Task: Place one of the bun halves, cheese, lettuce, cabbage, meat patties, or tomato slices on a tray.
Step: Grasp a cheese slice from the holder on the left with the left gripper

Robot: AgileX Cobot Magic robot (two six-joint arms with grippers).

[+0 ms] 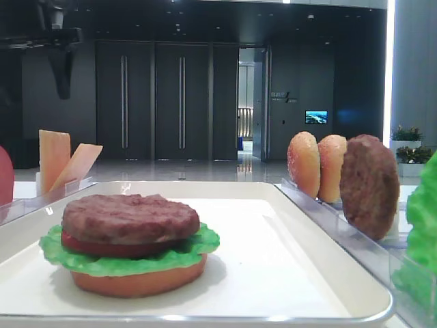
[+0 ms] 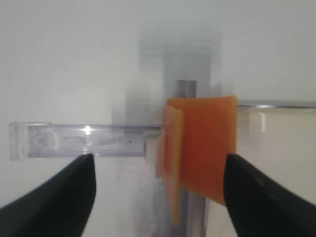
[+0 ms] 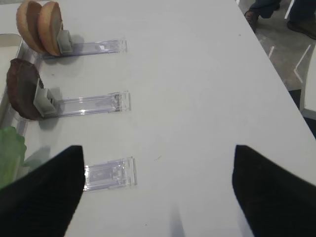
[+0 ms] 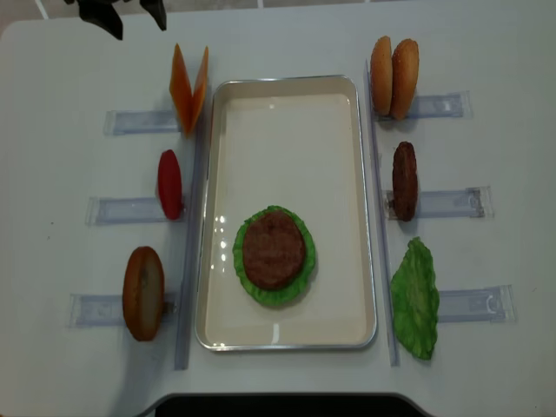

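Orange flat cheese [image 2: 205, 148] slices upright in clear holder [image 2: 86, 140]; left end effector [image 2: 160, 197] open, right end effector [image 3: 158, 192] open.

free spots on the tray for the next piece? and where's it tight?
The tray is bare across its far half, between the burger stack and the far rim, and in a narrow strip along its near rim. Crowded outside both long sides: cheese, tomato slice, bun halves, meat patty.

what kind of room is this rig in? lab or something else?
Probably a lobby or showroom hall rather than a lab: the high exterior view shows tall dark double doors, a glossy floor, and potted plants by a bright window strip. The white table with toy burger parts looks like a demo setup.
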